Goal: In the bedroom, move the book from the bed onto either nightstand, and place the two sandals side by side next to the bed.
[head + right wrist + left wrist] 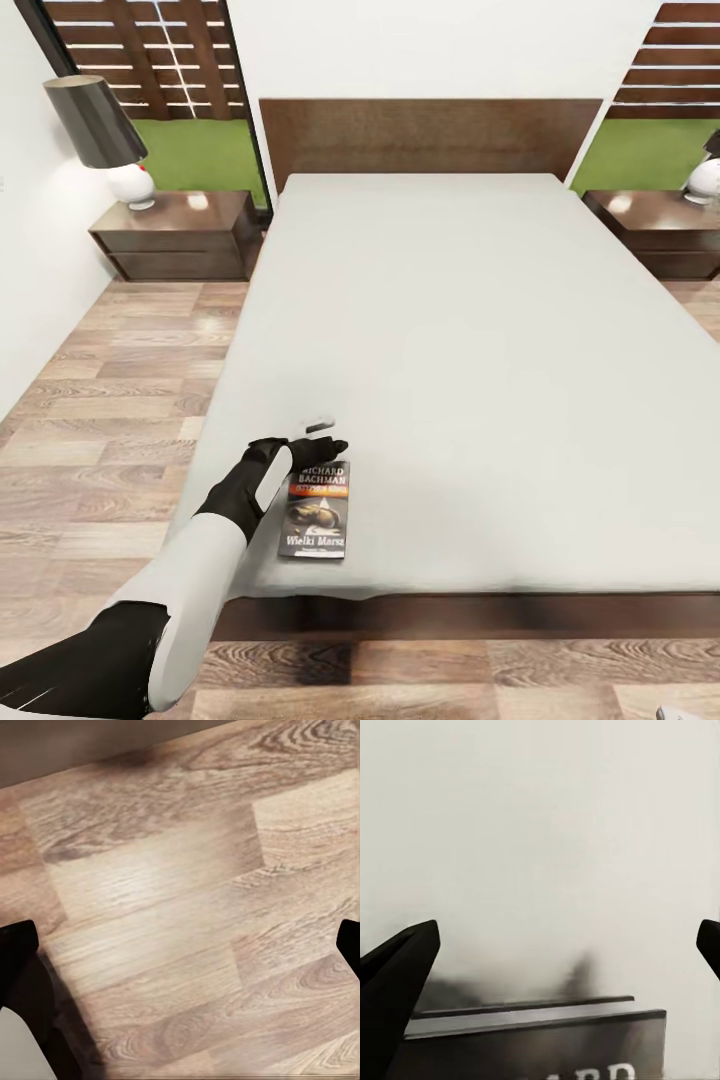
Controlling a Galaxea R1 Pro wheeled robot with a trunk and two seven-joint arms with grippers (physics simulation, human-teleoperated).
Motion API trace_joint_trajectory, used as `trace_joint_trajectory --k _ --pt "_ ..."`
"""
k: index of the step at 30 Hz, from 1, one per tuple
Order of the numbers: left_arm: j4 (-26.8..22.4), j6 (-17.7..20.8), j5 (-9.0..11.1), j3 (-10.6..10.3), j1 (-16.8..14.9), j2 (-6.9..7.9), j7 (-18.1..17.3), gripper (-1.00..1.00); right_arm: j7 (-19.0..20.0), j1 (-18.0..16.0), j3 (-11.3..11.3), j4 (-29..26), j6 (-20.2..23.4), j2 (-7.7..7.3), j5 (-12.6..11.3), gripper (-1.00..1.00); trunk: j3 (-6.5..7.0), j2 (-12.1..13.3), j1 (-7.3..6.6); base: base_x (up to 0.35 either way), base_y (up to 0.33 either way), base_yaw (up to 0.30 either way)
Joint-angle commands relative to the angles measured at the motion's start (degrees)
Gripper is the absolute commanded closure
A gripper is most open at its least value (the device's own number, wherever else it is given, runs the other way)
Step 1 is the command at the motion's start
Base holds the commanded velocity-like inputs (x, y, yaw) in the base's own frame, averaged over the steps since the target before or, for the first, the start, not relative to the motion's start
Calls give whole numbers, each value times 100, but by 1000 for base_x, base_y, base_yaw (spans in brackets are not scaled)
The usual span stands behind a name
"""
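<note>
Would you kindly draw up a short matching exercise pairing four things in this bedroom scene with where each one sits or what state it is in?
Things:
1. book
2. lamp
3. left gripper
4. headboard

Places or states:
A. standing on the nightstand by the window
B. open, at the book's top edge
C. lying flat near the mattress's foot corner
D. against the white wall

Pairs: 1-C, 2-A, 3-B, 4-D

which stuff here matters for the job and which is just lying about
Job: dark paperback book with orange band; pale grey mattress bed; dark brown wooden nightstands; left end effector.
Lying about: black-shaded white-based lamp; wood-plank floor.
</note>
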Motion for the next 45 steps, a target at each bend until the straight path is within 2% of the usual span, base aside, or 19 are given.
trace_joint_trajectory --k 1,9,26,45 --pt "1 45 -23 0 0 0 18 -100 45 -3 -44 8 -12 1 -16 -100 -4 -1 -2 -123 0 0" --pt "1 42 -23 0 2 0 18 -100 45 -3 -43 8 -12 1 -16 -100 -4 -1 -2 -58 0 0" --pt "1 43 -23 0 1 0 18 -100 45 -3 -41 8 -12 1 -16 -100 -4 -1 -2 -208 0 0" --pt "1 37 -15 0 0 0 18 -100 45 -3 -39 8 -12 1 -16 -100 -4 -1 -2 -33 0 0"
